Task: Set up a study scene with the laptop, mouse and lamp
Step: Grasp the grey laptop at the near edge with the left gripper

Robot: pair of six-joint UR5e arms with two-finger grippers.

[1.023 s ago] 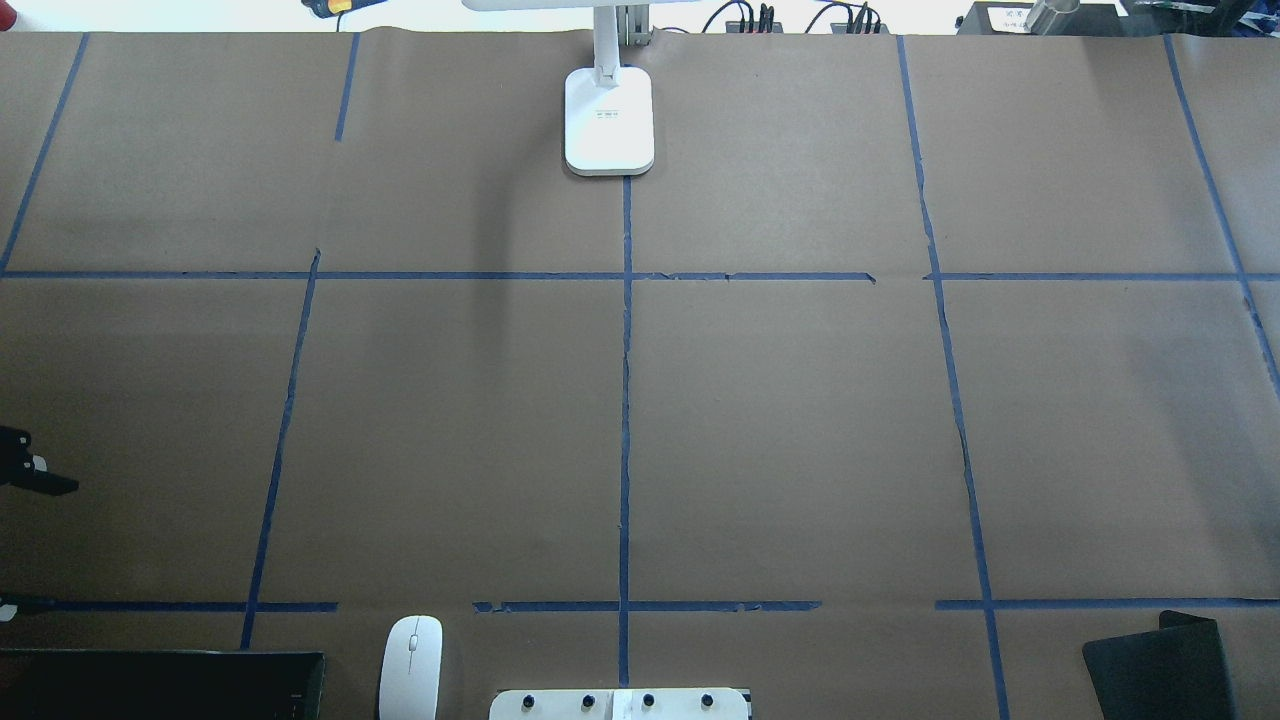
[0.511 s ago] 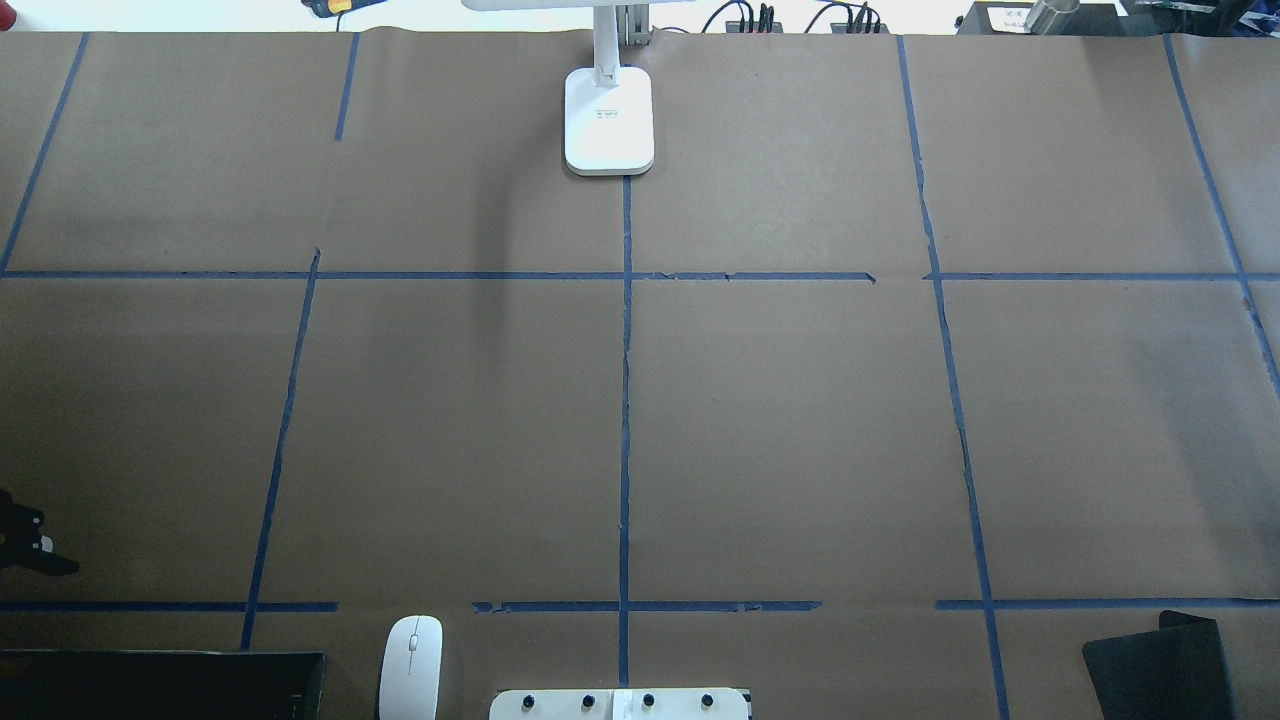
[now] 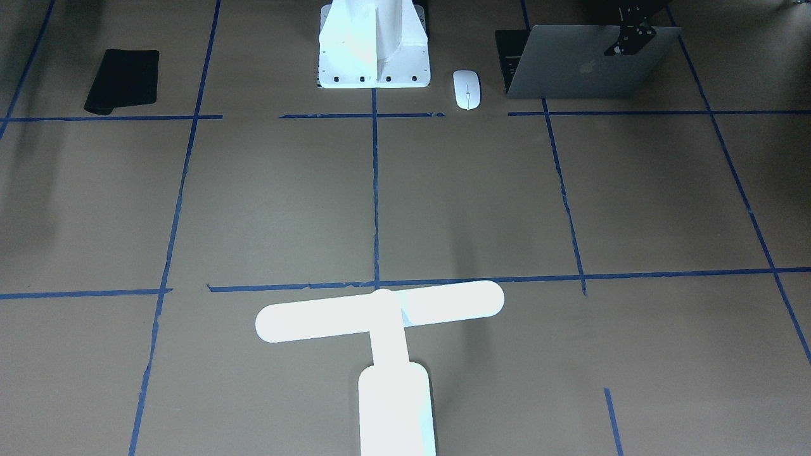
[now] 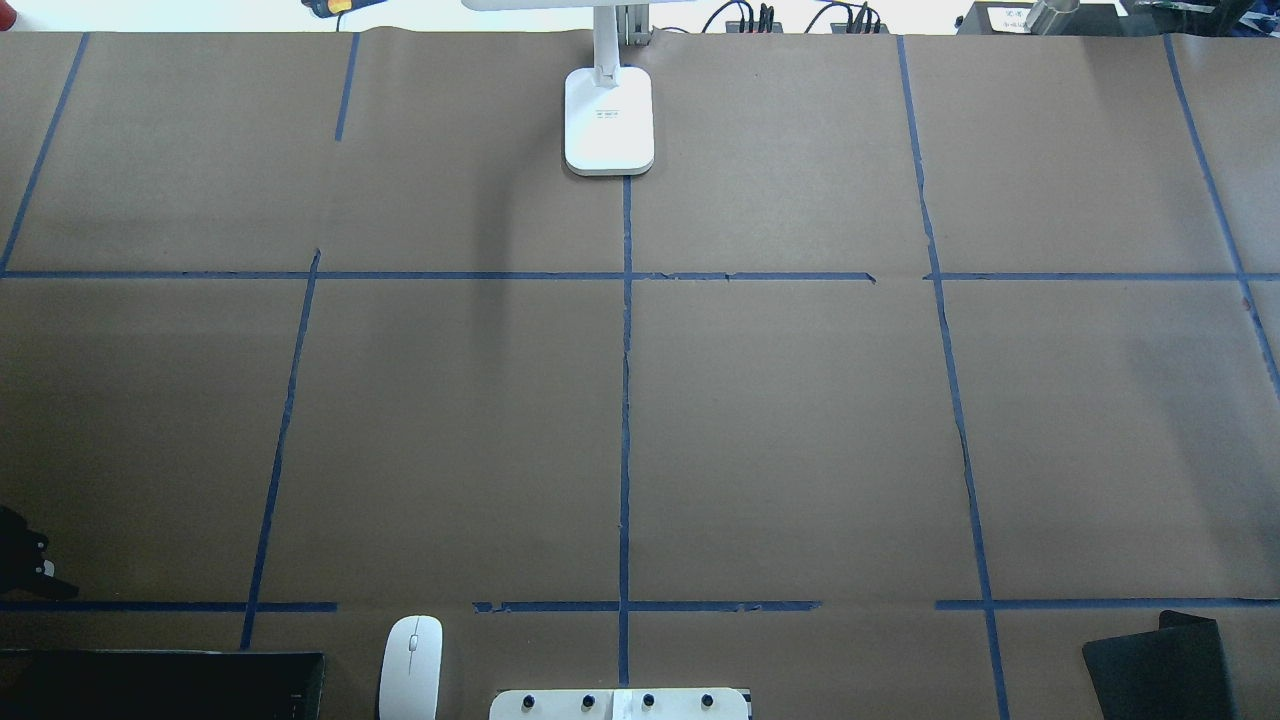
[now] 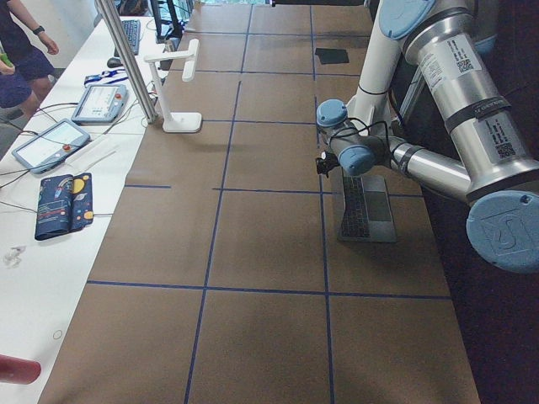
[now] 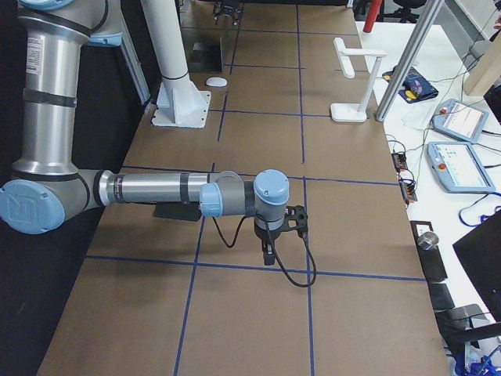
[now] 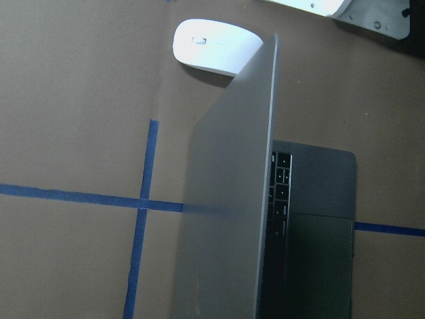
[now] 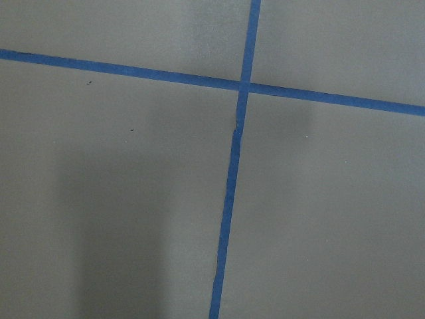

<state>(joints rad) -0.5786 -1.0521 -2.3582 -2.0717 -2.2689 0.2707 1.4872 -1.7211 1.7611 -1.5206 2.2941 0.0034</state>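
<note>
Already propped half open, the laptop (image 3: 583, 66) sits at the worktop's (image 3: 475, 202) robot-side edge, mouse (image 3: 467, 88) just beside it, lamp (image 3: 380, 313) well apart opposite. The left pincer (image 3: 624, 39) hangs at the lid's top, seemingly to tilt it. Its spread, like the right pincer's (image 6: 268, 252), is wide.

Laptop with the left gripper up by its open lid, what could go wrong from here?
One: the left gripper hangs right at the top edge of the raised lid of the laptop. A misjudged approach might push the lid over or scrape it. Two: the mouse lies close beside the laptop, so dragging the laptop sideways toward it could knock it out of place.
</note>
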